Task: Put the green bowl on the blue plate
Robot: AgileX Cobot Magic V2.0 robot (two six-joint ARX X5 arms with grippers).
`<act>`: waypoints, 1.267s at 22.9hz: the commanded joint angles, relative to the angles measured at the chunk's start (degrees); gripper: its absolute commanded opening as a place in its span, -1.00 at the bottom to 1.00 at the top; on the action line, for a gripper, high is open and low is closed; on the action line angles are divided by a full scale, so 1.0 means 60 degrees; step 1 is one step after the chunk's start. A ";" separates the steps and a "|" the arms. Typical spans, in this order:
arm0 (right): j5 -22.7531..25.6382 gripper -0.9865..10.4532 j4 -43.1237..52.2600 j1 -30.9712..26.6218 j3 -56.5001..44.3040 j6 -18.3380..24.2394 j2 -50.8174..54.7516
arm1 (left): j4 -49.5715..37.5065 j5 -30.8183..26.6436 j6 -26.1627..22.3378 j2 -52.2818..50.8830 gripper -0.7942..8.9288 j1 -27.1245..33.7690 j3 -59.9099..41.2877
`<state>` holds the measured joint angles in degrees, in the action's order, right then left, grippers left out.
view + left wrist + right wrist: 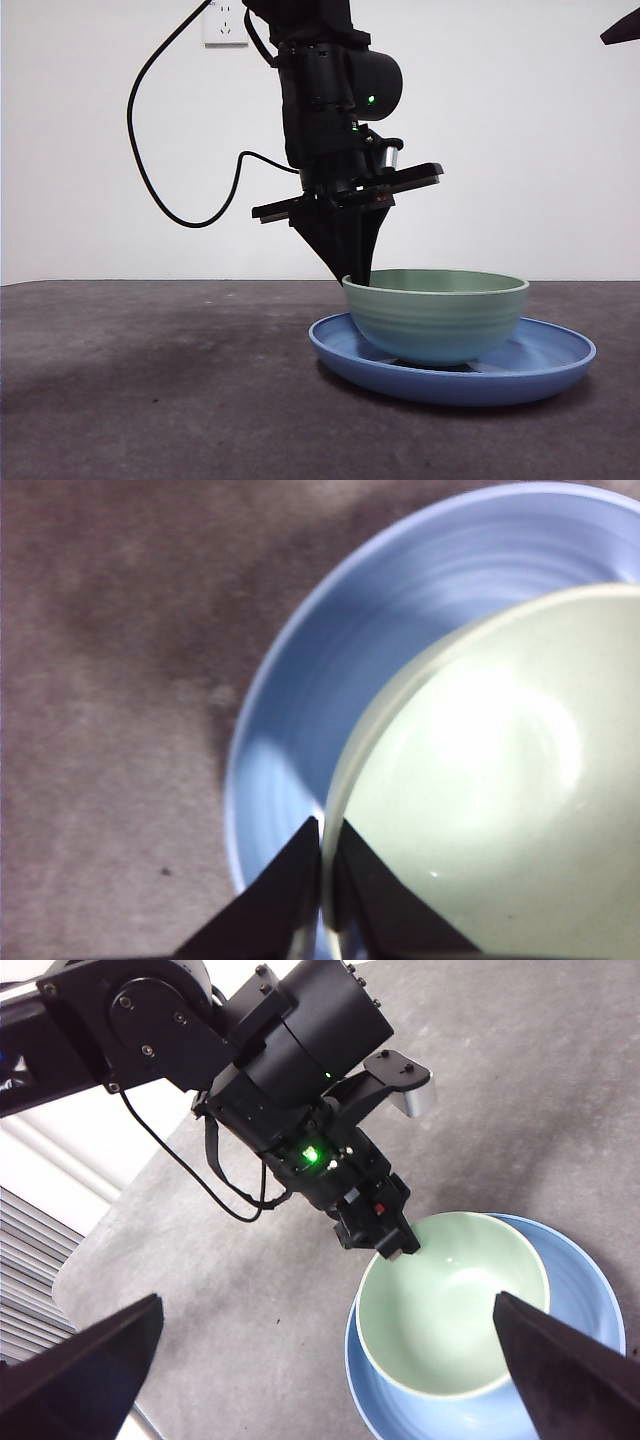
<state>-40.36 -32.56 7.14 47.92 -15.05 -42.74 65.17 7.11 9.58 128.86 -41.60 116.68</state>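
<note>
Green bowl (437, 316) sits upright, mouth up, on blue plate (530, 372), left fingers (322, 865) pinching its rim.

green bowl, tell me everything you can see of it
The green bowl is pale sage, round, faintly ridged outside, smooth and glossy inside, empty. It sits upright on the blue plate, off-centre toward the left gripper, whose jaws pinch its rim, one inside and one outside the wall. Nothing else touches it.

left gripper (322, 830): arm reaches straight down, jaws pinched on the green bowl's (437, 315) rim | right gripper (330, 1305): held high off to the side, jaws spread wide, holding nothing
</note>
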 commanded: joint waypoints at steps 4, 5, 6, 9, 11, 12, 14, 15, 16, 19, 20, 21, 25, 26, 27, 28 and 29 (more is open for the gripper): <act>-0.0022 0.21 0.0058 0.0047 0.0146 0.0084 -0.0036 | -0.0076 -0.0029 0.0022 0.0262 -0.58 -0.0186 0.0310; -0.0022 0.21 0.0058 0.0047 0.0146 0.0084 -0.0036 | -0.0080 -0.0029 0.0022 0.0262 -0.50 -0.0186 0.0310; -0.0025 0.21 0.0058 0.0047 0.0146 0.0084 -0.0036 | -0.0084 -0.0029 0.0022 0.0262 -0.41 -0.0182 0.0310; -0.0025 0.21 0.0058 0.0047 0.0146 0.0084 -0.0036 | -0.0047 -0.0025 -0.0135 0.0262 -0.07 -0.0087 0.0444; -0.0025 0.21 0.0058 0.0047 0.0146 0.0084 -0.0036 | 0.0313 -0.0022 -0.0317 0.0178 0.11 0.0055 0.0769; -0.0025 0.21 0.0058 0.0047 0.0146 0.0084 -0.0036 | 0.0525 -0.0022 -0.0426 0.0087 0.17 0.0098 0.0980; -0.0022 0.21 0.0058 0.0047 0.0146 0.0087 -0.0036 | 0.0940 -0.0015 -0.0597 -0.0390 0.21 0.0204 0.1242; -0.0025 0.21 0.0058 0.0047 0.0146 0.0087 -0.0036 | 0.1111 -0.0015 -0.0758 -0.0743 0.21 0.0211 0.1249; -0.0022 0.21 0.0058 0.0047 0.0146 0.0087 -0.0036 | 0.1359 -0.0047 -0.0911 -0.1169 0.21 0.0244 0.1249; -0.0022 0.21 0.0058 0.0047 0.0146 0.0087 -0.0036 | 0.1665 -0.0306 -0.1133 -0.2590 0.29 0.0259 0.1246; -0.0022 0.21 0.0058 0.0047 0.0146 0.0087 -0.0036 | 0.1814 -0.0310 -0.1206 -0.3082 0.36 0.0262 0.1242; -0.0022 0.21 0.0058 0.0047 0.0146 0.0084 -0.0036 | 0.2004 -0.0310 -0.1220 -0.3544 0.41 0.0262 0.1224; -0.0022 0.21 0.0058 0.0047 0.0146 0.0087 -0.0036 | 0.2448 -0.0306 -0.1490 -0.5340 0.40 0.0262 0.0852; -0.0022 0.21 0.0058 0.0047 0.0146 0.0087 -0.0036 | 0.2346 -0.0302 -0.1490 -0.5916 0.40 0.0262 0.0459; -0.0025 0.21 0.0058 0.0047 0.0146 0.0087 -0.0036 | 0.2229 -0.0302 -0.1504 -0.6266 0.40 0.0262 0.0157; -0.0022 0.21 0.0058 0.0047 0.0146 0.0087 -0.0036 | 0.2051 -0.0302 -0.1501 -0.6626 0.40 0.0262 -0.0208; -0.0022 0.21 0.0058 0.0047 0.0146 0.0091 -0.0036 | 0.1770 -0.0291 -0.1501 -0.7093 0.40 0.0262 -0.0710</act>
<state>-40.36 -32.56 7.14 47.92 -15.05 -42.74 76.60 5.48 1.48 87.39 -39.66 112.99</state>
